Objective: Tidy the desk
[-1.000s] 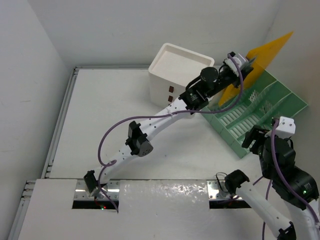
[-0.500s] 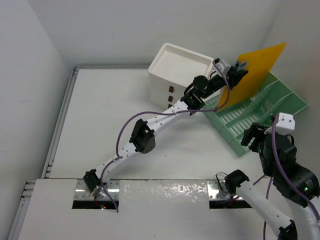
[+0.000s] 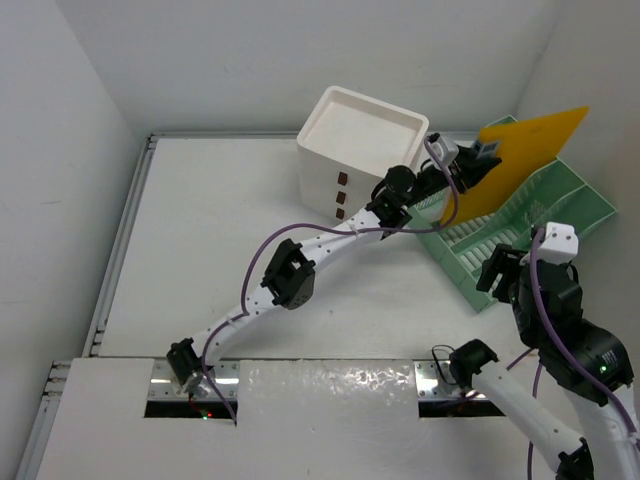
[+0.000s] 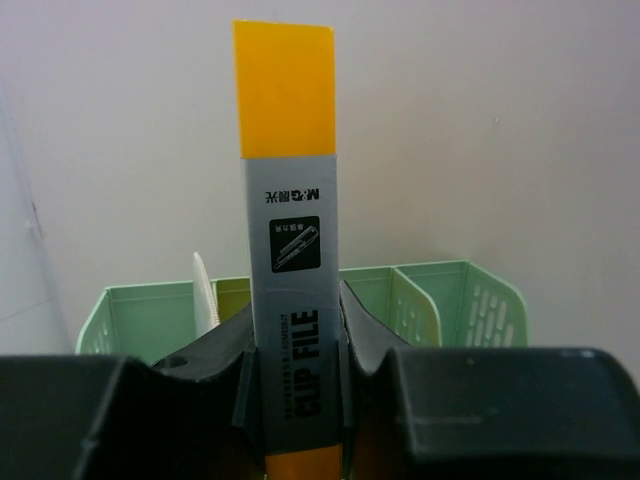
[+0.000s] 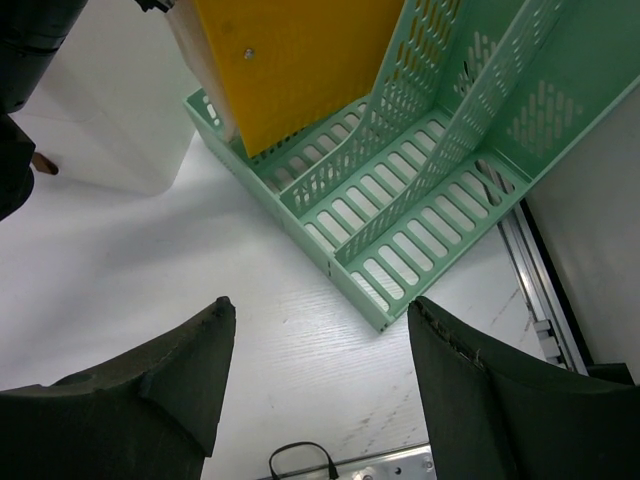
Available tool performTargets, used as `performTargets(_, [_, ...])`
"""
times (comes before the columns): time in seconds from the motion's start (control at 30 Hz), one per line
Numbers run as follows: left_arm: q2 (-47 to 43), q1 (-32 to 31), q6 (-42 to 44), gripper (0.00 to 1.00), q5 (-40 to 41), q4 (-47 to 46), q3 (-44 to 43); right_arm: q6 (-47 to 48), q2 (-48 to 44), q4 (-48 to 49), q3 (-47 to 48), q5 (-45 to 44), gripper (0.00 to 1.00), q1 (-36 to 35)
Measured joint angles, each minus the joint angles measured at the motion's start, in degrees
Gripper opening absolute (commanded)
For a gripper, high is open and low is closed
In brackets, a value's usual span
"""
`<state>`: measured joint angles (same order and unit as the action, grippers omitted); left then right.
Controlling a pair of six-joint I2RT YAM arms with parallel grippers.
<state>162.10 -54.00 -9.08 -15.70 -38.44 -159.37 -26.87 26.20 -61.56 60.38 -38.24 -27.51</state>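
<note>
The white desk [image 3: 210,230] holds a white three-drawer box [image 3: 355,150] and a green slotted file rack [image 3: 510,225]. My left gripper [image 3: 482,158] is shut on an orange clip file [image 3: 525,150] with a grey label, holding it upright over the rack's left slot. In the left wrist view the file [image 4: 288,200] stands clamped between the fingers [image 4: 375,335], the rack [image 4: 440,300] behind it. My right gripper [image 3: 500,268] is open and empty above the desk [image 5: 150,260], just in front of the rack [image 5: 420,190]; the file [image 5: 300,60] shows at the top.
Silver rails run along the desk's left edge [image 3: 125,235] and right edge [image 5: 535,270]. A white sheet [image 4: 203,290] stands in the rack's left slot. Walls close in behind and to the right of the rack. A black cable loop [image 5: 300,460] lies near the front rail.
My left gripper has swung the orange file from a steep tilt to flatter over the rack and lowered it slightly. My right gripper has shifted a little left.
</note>
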Motion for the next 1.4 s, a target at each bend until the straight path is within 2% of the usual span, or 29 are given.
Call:
performTargets(0.07, [0.0,-0.1,1.6,0.01,0.0,0.6,0.0,0.1,-0.4,0.0,-0.3,0.0,0.68,0.0])
performTargets(0.1, [0.0,-0.1,2.5,0.05,0.0,0.9,0.0,0.2,-0.7,0.0,-0.4,0.0,0.69,0.0])
performTargets(0.13, [0.0,-0.2,3.3,0.19,0.1,1.0,0.0,0.2,-0.9,0.0,-0.4,0.0,0.69,0.0])
performTargets(0.17, [-0.1,-0.3,4.2,0.27,0.0,1.2,0.2,0.2,-1.2,0.0,-0.4,0.0,0.69,0.0])
performTargets(0.2, [-0.2,-0.3,5.1,0.43,0.0,1.2,0.5,0.2,-1.4,0.0,-0.4,0.0,0.69,0.0])
performTargets(0.3, [-0.4,-0.5,6.9,0.62,-0.3,1.1,1.7,0.4,-1.9,0.0,-0.4,0.0,0.70,0.0])
performTargets(0.33, [-0.5,-0.5,7.1,0.76,-0.5,0.9,2.1,0.6,-2.1,0.0,-0.4,0.0,0.70,0.0])
performTargets(0.37, [-0.7,-0.6,7.3,0.79,-0.6,0.8,2.5,0.6,-2.3,0.0,-0.4,0.0,0.70,0.0])
performTargets(0.43, [-0.8,-0.7,7.1,0.91,-1.1,0.9,3.0,0.9,-2.8,0.0,-0.4,-0.1,0.70,0.0])
performTargets(0.5, [-0.8,-0.9,6.6,0.94,-1.6,1.1,3.1,1.0,-3.2,0.0,-0.4,-0.1,0.70,0.0])
performTargets(0.57, [-0.8,-1.0,6.3,0.86,-2.0,1.4,3.1,1.2,-3.4,0.0,-0.4,-0.1,0.70,0.0])
performTargets(0.67, [-0.8,-1.1,5.5,0.02,-2.8,1.3,3.1,1.3,-3.5,0.0,-0.4,-0.1,0.70,0.0])
performTargets(1.0, [-0.9,-1.2,5.7,0.00,-2.8,-2.1,4.6,1.4,-3.7,-0.2,-0.8,-0.2,0.71,0.0])
performTargets(1.4, [-0.7,-0.9,-5.7,0.00,3.9,-20.7,8.5,1.4,-3.0,-0.3,-1.4,-0.1,0.70,0.0])
